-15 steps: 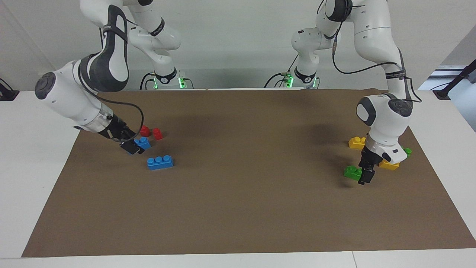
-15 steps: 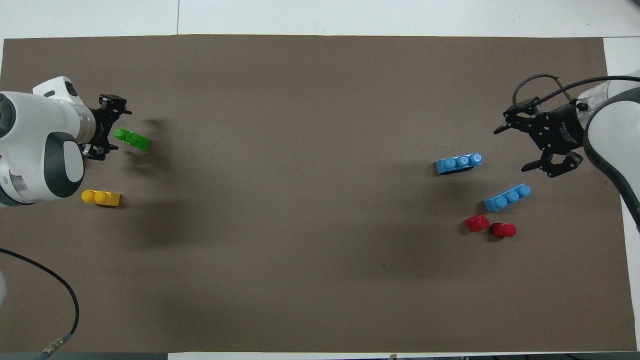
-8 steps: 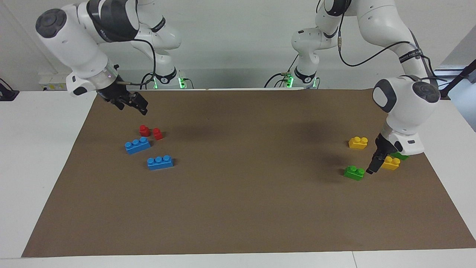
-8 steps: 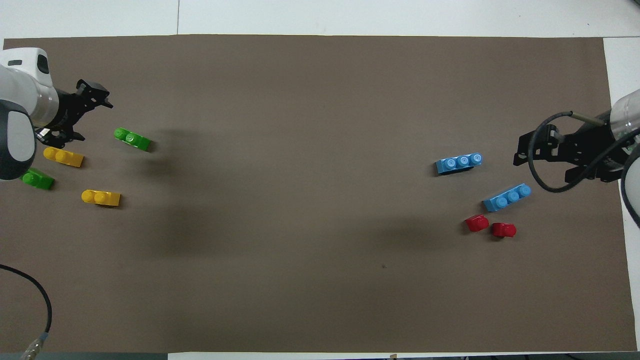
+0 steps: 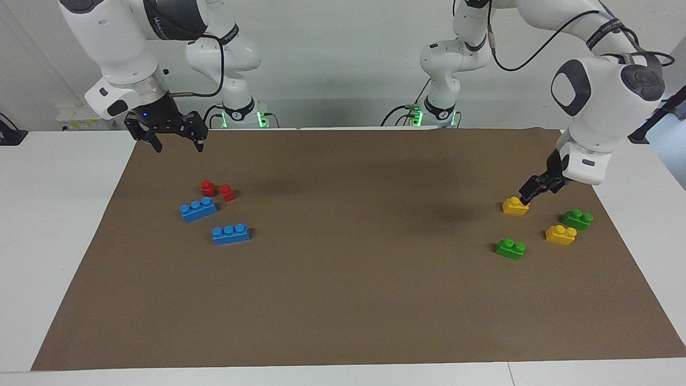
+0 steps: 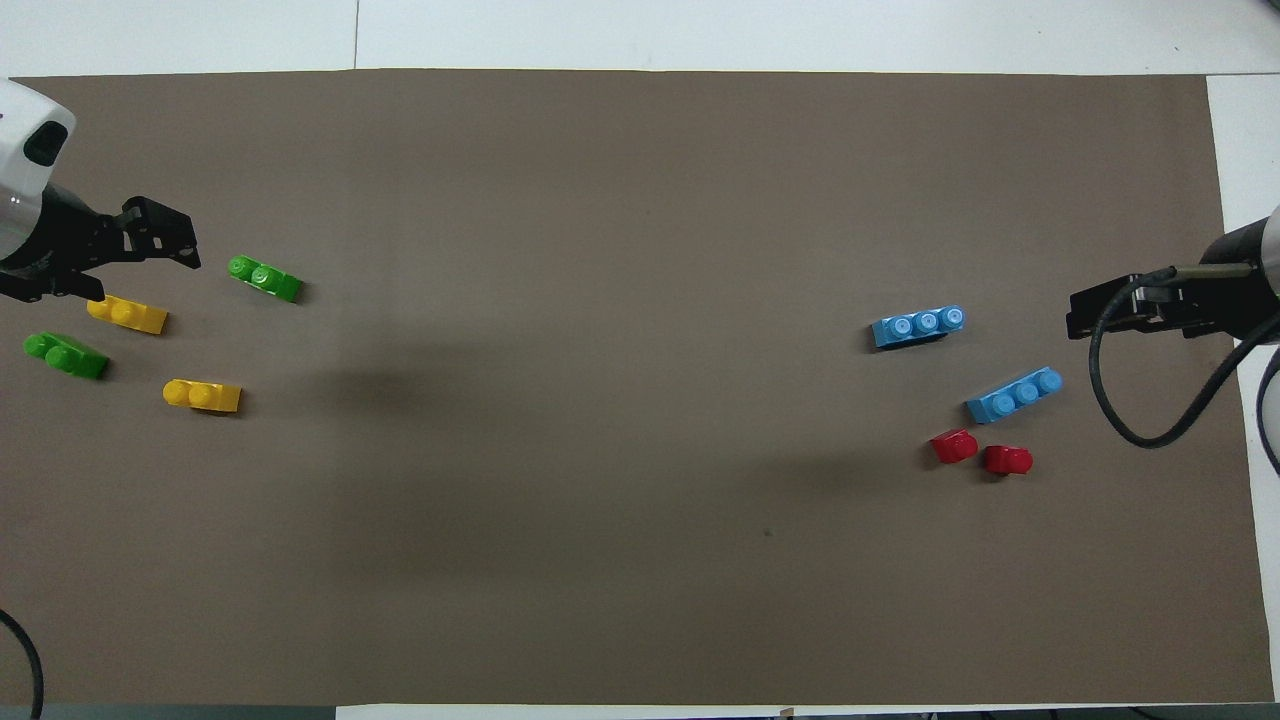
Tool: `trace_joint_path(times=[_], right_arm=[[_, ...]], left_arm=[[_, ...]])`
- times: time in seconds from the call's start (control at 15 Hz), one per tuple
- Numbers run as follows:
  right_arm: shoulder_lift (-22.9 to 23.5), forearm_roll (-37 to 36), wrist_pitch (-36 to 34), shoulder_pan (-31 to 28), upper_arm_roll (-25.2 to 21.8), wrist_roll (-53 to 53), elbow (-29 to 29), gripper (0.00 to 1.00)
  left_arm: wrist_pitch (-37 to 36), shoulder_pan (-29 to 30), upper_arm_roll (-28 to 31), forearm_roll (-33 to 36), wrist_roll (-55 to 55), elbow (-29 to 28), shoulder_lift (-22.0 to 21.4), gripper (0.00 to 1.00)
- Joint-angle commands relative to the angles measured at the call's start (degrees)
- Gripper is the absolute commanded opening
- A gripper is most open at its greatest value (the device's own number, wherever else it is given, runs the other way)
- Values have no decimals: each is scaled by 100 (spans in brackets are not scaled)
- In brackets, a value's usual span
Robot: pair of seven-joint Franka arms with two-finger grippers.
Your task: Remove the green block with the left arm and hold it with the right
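Two green blocks lie on the brown mat at the left arm's end. One green block [image 5: 510, 248] [image 6: 264, 278] is the farthest of the group from the robots. The other green block [image 5: 577, 219] [image 6: 65, 355] lies toward the mat's end edge. My left gripper [image 5: 527, 194] [image 6: 185, 250] hangs in the air over this group and holds nothing. My right gripper [image 5: 178, 146] [image 6: 1075, 318] is open and empty, raised over the mat at the right arm's end.
Two yellow bricks [image 5: 515, 205] [image 5: 560, 234] lie among the green blocks. At the right arm's end lie two blue three-stud bricks [image 5: 199, 209] [image 5: 230, 234] and two small red bricks [image 5: 208, 187] [image 5: 228, 192]. The brown mat [image 5: 343, 300] covers the table.
Both arms rose and drew back. The left gripper left the green block lying on the mat. The right gripper lifted away from the blue brick toward the robots.
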Motion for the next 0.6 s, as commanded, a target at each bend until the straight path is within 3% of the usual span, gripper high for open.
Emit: trace_joint_path(times=[0.0,0.53], right_arm=[[60,-116,10,-69,40,-147,88,100],[51,-10,-165,-104,22,-103,79,100]], left_arm=[[-678,-34,-25,31,607,-43,-470,100],[-1075,-61,-51,14,1030,-60,-893,100]])
